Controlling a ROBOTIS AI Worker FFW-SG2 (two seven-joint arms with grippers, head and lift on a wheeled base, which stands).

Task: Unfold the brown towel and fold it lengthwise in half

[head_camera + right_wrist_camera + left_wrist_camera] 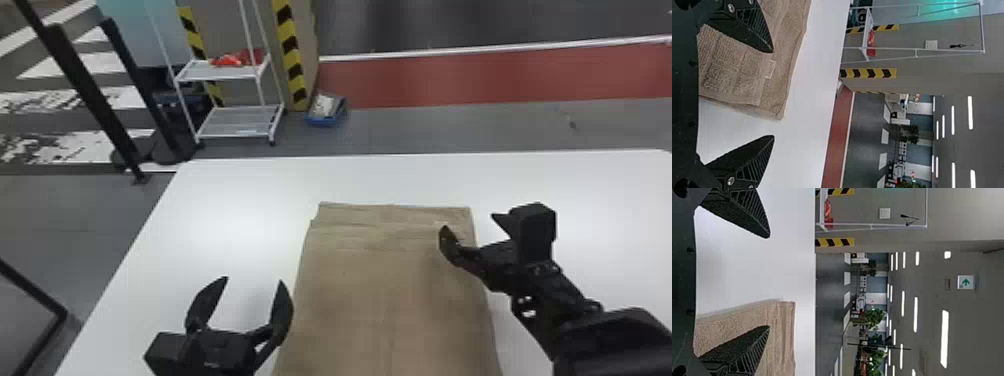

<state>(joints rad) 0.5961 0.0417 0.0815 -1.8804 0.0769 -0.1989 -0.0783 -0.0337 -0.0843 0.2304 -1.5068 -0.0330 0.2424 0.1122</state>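
Brown towel [380, 290] on the white tabletop [215, 215], in a long strip running away from me, with small ripples across its far end. My left gripper [254, 280] stands beside the near part of the left long edge, fingers spread and nothing between them pinched. My right gripper [469, 221] is at the far right corner, also spread, one finger over the cloth and the other out past the right edge; whether either finger touches the towel I cannot tell. In the right wrist view an upper layer [730, 64] sits inside the border of a lower layer [791, 47], their edges out of line at that corner.

Step in hand, as I judge it: handling the layers at the right edge. The strip may be the lengthwise fold already laid, or a folded bundle awaiting opening; this pose does not settle which. If opening is due, the next move calls for my right gripper to lower and close on the upper layer alone; taking both layers would drag the whole strip. If the fold is laid, it calls for drawing that corner into line, with my left gripper steadying the opposite edge.
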